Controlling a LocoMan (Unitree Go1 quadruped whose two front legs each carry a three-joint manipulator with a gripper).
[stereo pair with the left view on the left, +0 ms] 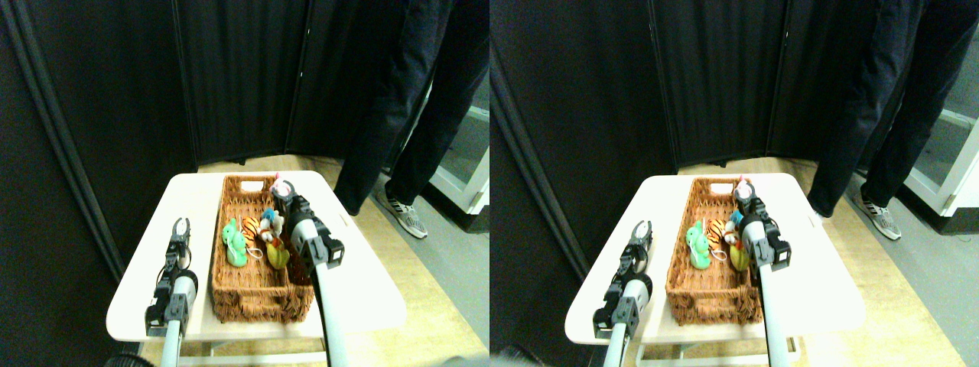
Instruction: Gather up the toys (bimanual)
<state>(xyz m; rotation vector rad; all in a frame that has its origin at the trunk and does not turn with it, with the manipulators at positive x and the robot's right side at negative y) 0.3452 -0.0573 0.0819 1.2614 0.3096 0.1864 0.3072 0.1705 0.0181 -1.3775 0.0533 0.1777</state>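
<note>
The basket (260,256) sits lengthwise on the white surface (138,306), and everything here is placed against it. Left of the basket, apart from its wall, the left hand (181,225) hangs over bare surface with its two jaws spread and nothing between them. Inside the basket, near the middle of its length, a green toy (235,243) lies by the left wall. Just right of it a striped tiger (252,228) shows partly, then a small heap of toys (269,223) with blue, white and brown in it, and a yellow-green toy (277,254) below that, against the right wall. The right arm (317,248) crosses over the basket's right rim, and the right hand (282,188) is above the far end of the basket, closed on a small pink and white toy (280,183) that sticks out above the jaws. Right of the basket, beyond the surface, a person's dark trouser legs (417,99) and a sneaker (405,214) stand on the wooden floor (451,298)
</note>
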